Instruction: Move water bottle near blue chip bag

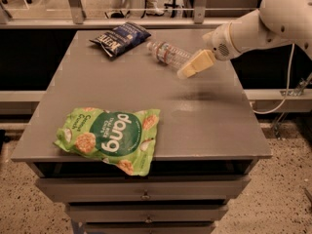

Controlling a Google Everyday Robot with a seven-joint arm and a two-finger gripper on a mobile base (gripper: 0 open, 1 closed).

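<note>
The water bottle [169, 54], clear and ribbed, lies on its side at the back of the grey table [195, 116], cap end toward the left. The blue chip bag [120, 38] lies at the back left, a short gap from the bottle's left end. My gripper [189, 68], with pale cream fingers, hangs just above the table at the bottle's right end, coming in from the right on the white arm [253, 28].
A bright green "dang" bag [108, 137] lies at the front left, overhanging the table's front edge. Drawers sit below the tabletop. A metal rail and chair legs stand behind the table.
</note>
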